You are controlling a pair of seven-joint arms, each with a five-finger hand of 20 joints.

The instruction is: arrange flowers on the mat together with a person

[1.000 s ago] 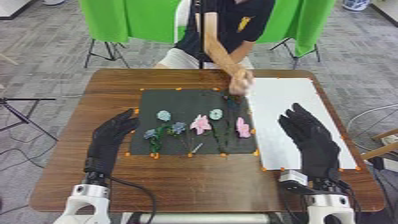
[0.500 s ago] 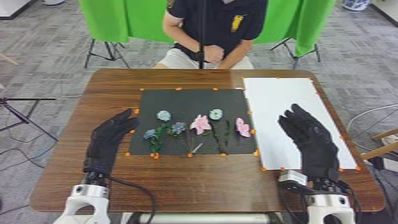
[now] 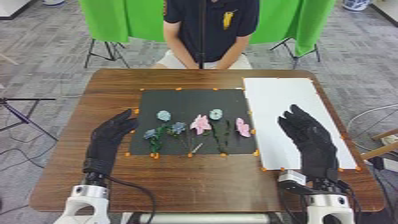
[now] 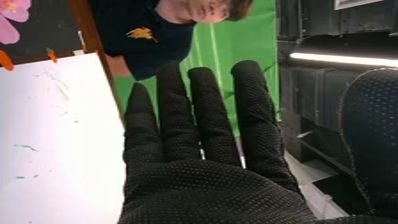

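In the head view my left hand [image 3: 113, 129] is over the table's left side, open, beside the black mat's left edge. My right hand [image 3: 307, 131] is open above the white sheet. On the black mat [image 3: 182, 101] lie artificial flowers: a pale blue one [image 3: 163, 115], two darker blue ones [image 3: 179, 127], a pink one [image 3: 201, 124], a pale green one [image 3: 216, 114] and a pink one [image 3: 242, 127] at the right. In the right wrist view my right hand [image 4: 204, 185] has straight fingers and holds nothing; a pink flower [image 4: 11, 20] lies beyond it.
The white sheet [image 3: 280, 100] lies right of the mat, with orange tape bits along the edges. A small white stick [image 3: 197, 148] rests near the mat's near edge. A dark cable [image 3: 140, 189] crosses the table [image 3: 204, 185] by the left arm.
The person's hand was over the mat's far right corner, where a dark flower was; hand and flower have left the mat. The person's hands are now down beyond the table. Both my arms stay still.
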